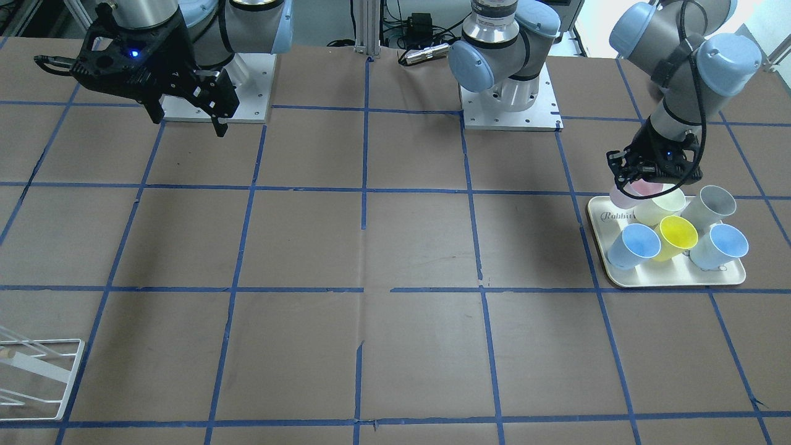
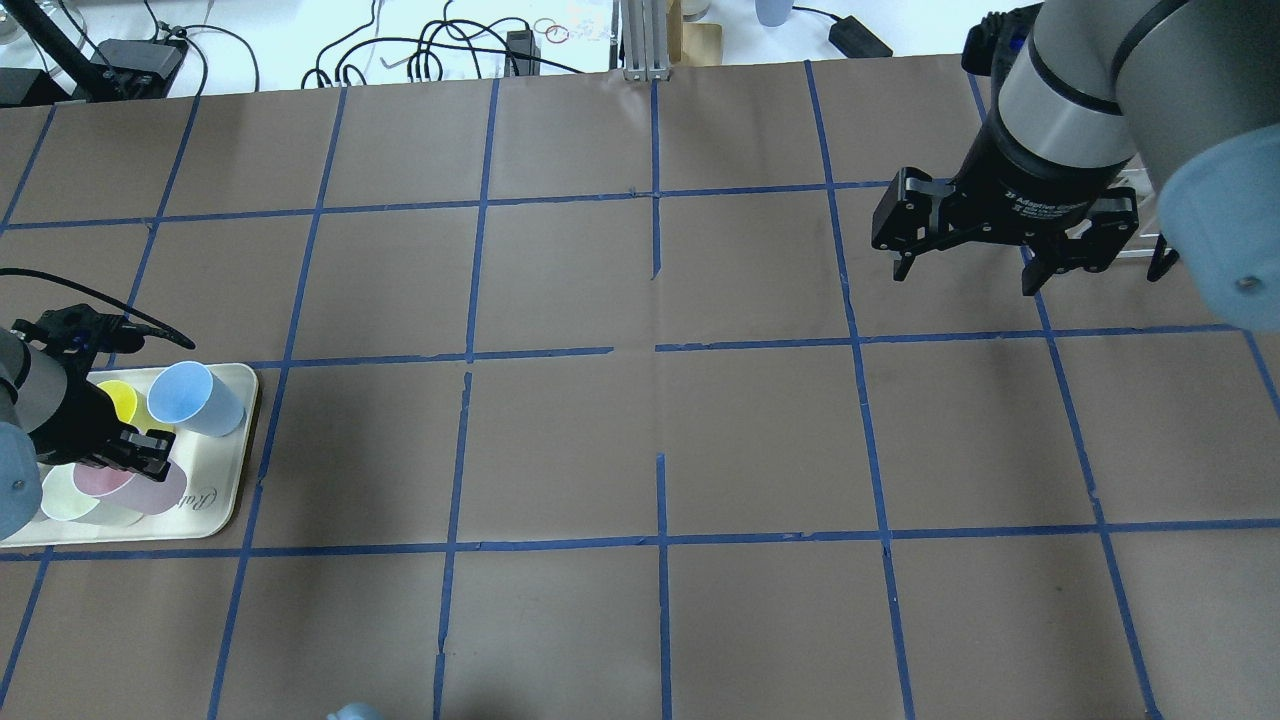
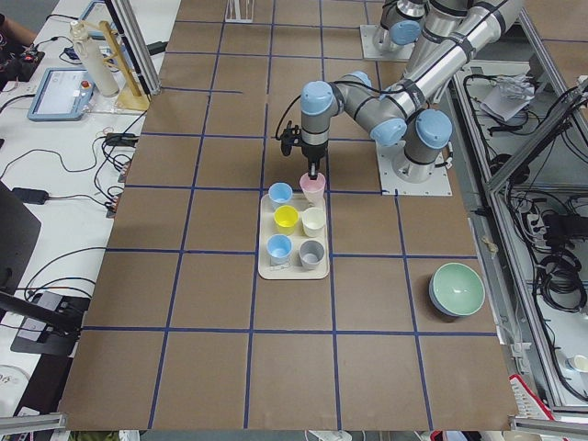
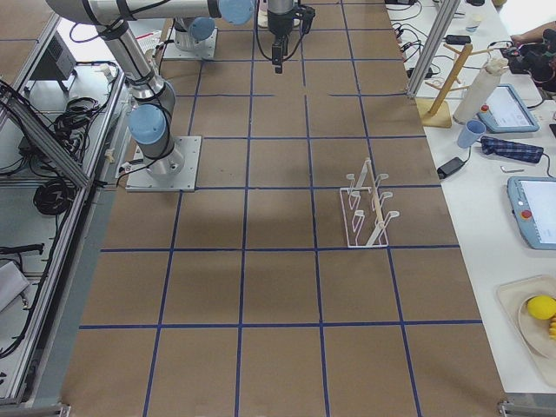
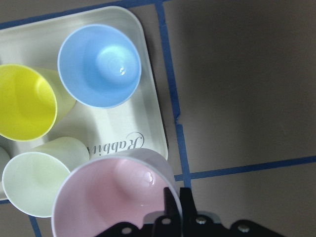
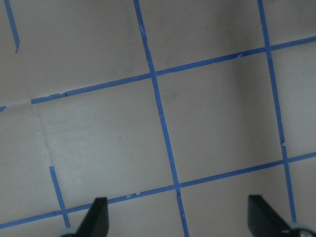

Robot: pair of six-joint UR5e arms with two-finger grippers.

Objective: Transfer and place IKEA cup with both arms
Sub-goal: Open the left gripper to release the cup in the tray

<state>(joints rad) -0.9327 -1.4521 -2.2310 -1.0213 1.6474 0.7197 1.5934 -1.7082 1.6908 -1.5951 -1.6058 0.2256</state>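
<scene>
The pale pink IKEA cup (image 5: 108,197) hangs mouth-up just above the corner of a cream tray (image 5: 29,44) on the robot's left side of the table. It also shows in the front view (image 1: 642,188) and the overhead view (image 2: 110,482). My left gripper (image 5: 175,203) is shut on the pink cup's rim, one finger inside and one outside; it also shows in the overhead view (image 2: 140,458). The cup is clear of the tray. My right gripper (image 2: 965,282) is open and empty, hanging above bare table far on the other side (image 6: 180,217).
The tray (image 1: 673,279) holds two light blue cups (image 1: 636,244), a yellow cup (image 1: 675,235), a cream cup (image 1: 664,204) and a grey cup (image 1: 714,204). A white wire rack (image 1: 37,377) sits on the right arm's side. A green bowl (image 3: 457,288) sits near the left arm's base.
</scene>
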